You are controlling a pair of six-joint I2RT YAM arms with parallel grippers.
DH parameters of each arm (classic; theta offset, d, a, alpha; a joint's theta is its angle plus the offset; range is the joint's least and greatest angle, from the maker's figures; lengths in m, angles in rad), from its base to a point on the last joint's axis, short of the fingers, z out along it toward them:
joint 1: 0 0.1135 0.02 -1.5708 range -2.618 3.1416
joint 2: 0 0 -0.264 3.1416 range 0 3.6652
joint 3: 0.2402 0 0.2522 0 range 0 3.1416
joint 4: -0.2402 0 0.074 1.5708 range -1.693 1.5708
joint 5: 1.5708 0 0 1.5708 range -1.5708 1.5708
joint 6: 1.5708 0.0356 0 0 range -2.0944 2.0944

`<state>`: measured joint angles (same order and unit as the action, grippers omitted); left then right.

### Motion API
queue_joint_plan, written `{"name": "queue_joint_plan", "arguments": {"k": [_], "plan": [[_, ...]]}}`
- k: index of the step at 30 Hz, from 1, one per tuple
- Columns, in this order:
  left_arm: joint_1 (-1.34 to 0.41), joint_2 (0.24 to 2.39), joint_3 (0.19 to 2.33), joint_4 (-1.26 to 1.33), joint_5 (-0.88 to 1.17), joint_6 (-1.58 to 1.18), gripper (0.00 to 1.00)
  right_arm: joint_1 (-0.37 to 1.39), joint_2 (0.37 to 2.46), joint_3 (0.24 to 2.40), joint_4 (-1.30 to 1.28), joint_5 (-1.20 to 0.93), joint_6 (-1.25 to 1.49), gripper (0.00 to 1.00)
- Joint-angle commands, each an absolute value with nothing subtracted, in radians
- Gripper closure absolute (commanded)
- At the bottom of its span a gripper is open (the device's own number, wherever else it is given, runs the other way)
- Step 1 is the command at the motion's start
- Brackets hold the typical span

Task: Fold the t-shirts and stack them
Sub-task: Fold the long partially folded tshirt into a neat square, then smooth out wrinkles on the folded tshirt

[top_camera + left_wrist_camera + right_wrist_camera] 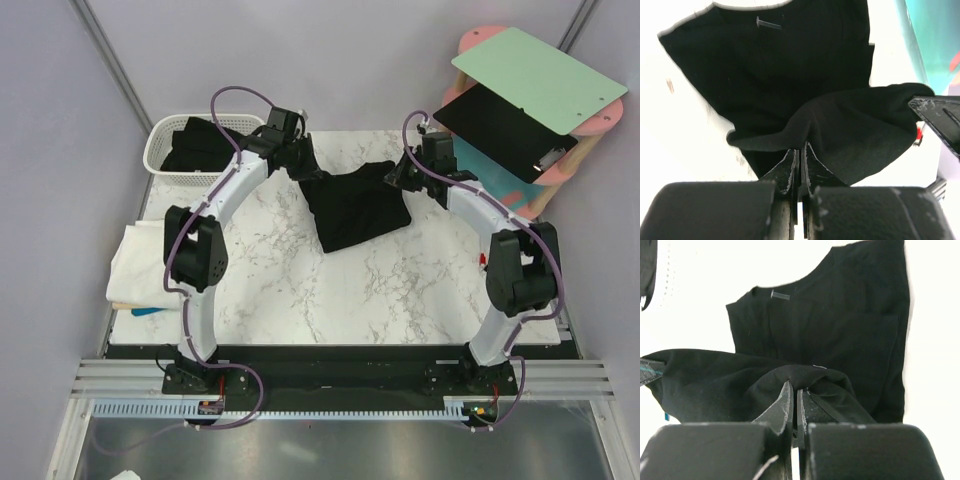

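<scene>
As the left pincer [801, 150] and right pincer [794, 390] each clamp the black t-shirt [355, 205] by an edge, that edge hangs above the bench [400, 290]. Two holds likely keep the fold square.

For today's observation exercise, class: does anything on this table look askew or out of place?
Yes. The black t-shirt lies crooked and bunched, pinched by the left claw and right claw. The pale shirt stack seems to overhang the left edge of the table.
</scene>
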<state>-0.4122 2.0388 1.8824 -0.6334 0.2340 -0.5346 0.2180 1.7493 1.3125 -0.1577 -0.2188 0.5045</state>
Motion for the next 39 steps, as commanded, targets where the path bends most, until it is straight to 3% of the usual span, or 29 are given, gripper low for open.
{"name": "queue_joint_plan", "arguments": {"k": [1,7,8,9,10,11,14,16,17,21,27,36,39], "plan": [[-0.359,2.157,2.028,-0.632,0.319,-0.494,0.98,0.207,1.859,1.434,-0.043,-0.198,0.520,0.98],[-0.302,2.339,2.200,-0.634,0.379,-0.515,0.97,0.204,2.123,1.673,-0.008,-0.195,0.541,0.96],[-0.298,2.358,2.216,-0.637,0.385,-0.520,0.85,0.204,2.184,1.734,0.024,-0.196,0.546,0.91],[-0.287,2.371,2.236,-0.637,0.385,-0.525,0.69,0.204,2.215,1.770,0.026,-0.184,0.549,0.76],[-0.284,2.378,2.241,-0.637,0.373,-0.529,0.51,0.203,2.242,1.804,0.029,-0.184,0.548,0.67],[-0.284,2.379,2.240,-0.637,0.358,-0.528,0.32,0.202,2.273,1.842,0.038,-0.170,0.548,0.47],[-0.290,2.330,2.176,-0.635,0.336,-0.508,0.24,0.204,2.232,1.780,0.149,-0.128,0.549,0.02],[-0.304,2.275,2.114,-0.626,0.269,-0.496,0.20,0.209,2.195,1.755,0.163,-0.101,0.526,0.02],[-0.310,2.246,2.032,-0.611,0.246,-0.494,0.00,0.210,2.153,1.729,0.157,-0.095,0.516,0.02],[-0.348,2.082,1.840,-0.529,0.161,-0.494,0.00,0.209,2.010,1.576,0.173,-0.072,0.494,0.02],[-0.419,2.008,1.594,-0.387,0.208,-0.560,0.02,0.209,1.789,1.321,0.164,-0.057,0.489,0.02],[-0.506,2.068,1.459,-0.220,0.253,-0.673,0.14,0.210,1.591,1.106,0.134,-0.098,0.500,0.02],[-0.514,2.083,1.451,-0.207,0.253,-0.681,0.25,0.210,1.560,1.062,0.130,-0.101,0.500,0.02]]}}
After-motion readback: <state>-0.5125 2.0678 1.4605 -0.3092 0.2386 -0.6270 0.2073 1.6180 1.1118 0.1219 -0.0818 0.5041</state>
